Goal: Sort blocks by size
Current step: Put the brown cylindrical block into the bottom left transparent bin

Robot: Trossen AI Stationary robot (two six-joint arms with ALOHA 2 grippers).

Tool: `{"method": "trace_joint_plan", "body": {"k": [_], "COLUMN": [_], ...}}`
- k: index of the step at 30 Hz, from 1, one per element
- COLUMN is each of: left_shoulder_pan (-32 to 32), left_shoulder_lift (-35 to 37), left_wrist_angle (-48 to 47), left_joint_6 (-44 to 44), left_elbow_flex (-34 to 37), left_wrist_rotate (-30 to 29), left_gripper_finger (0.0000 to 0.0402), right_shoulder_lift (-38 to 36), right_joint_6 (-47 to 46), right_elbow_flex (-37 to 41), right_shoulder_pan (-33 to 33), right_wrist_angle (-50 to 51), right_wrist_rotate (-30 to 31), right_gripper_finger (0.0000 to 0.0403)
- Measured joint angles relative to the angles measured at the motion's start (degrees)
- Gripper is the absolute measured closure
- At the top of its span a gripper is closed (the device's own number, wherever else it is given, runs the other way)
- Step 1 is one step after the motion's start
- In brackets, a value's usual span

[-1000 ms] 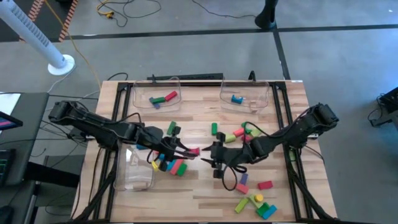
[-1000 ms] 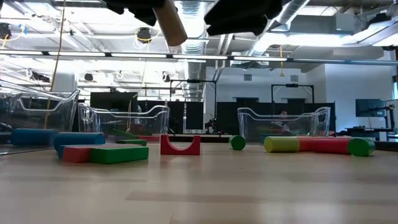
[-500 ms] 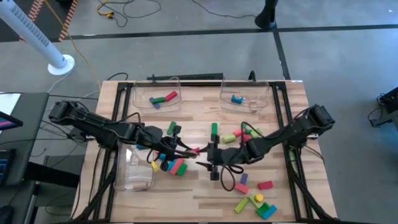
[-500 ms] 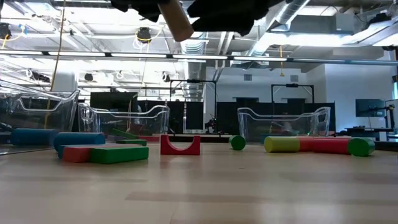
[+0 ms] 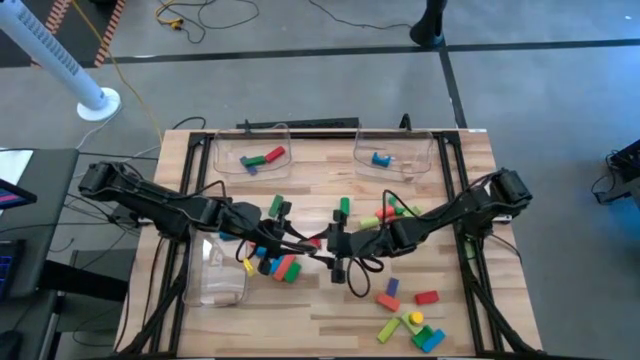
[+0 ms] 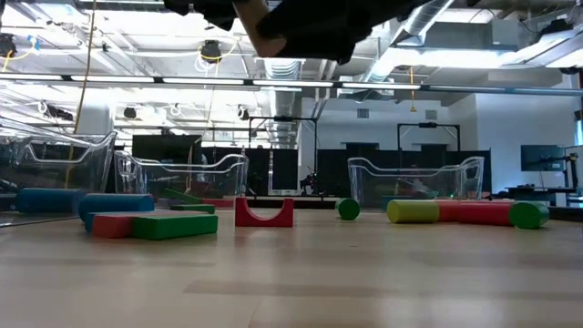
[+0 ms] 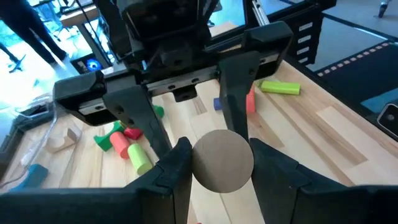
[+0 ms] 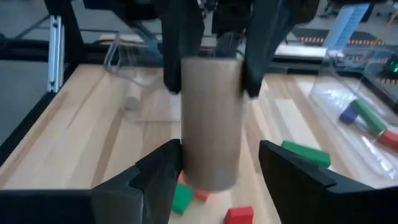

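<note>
Being handed over mid-table, a plain wooden cylinder [image 7: 222, 161] is being pinched by the left gripper [image 7: 217, 163] between the right gripper's [image 8: 211, 163] spread fingers, while most blocks [image 5: 400, 312] are lying unsorted outside the clear bins [image 5: 250, 150]

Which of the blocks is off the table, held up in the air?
The plain wooden cylinder: the left tool grips it above the table, while the coloured blocks lie on the wood or in bins.

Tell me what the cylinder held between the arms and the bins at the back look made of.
Cylinder: probably bare wood, with a matte tan, unpainted face, held in the left gripper's fingers. Bins: likely clear glossy plastic; the blocks inside show through the walls.
</note>
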State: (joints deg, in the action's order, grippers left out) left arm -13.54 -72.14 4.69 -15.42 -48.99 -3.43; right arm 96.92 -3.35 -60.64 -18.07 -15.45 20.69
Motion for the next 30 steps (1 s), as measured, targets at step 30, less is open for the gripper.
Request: {"method": "trace_joint_plan", "body": {"k": [30], "left_shoulder_pan": [0.0], "left_shoulder_lift": [-0.2], "left_wrist_angle": [0.3], "left_joint_6": [0.6], "left_elbow_flex": [0.0], "left_wrist_rotate": [-0.1], "left_gripper_finger": [0.0258], "right_shoulder_lift": [2.9], "right_joint_6": [0.6], "right_elbow_flex": [-0.2], "right_shoulder_pan": [1.4], "right_wrist_angle": [-3.1], "right_wrist_rotate": [-2.0], "right_gripper_finger": [0.0246]}}
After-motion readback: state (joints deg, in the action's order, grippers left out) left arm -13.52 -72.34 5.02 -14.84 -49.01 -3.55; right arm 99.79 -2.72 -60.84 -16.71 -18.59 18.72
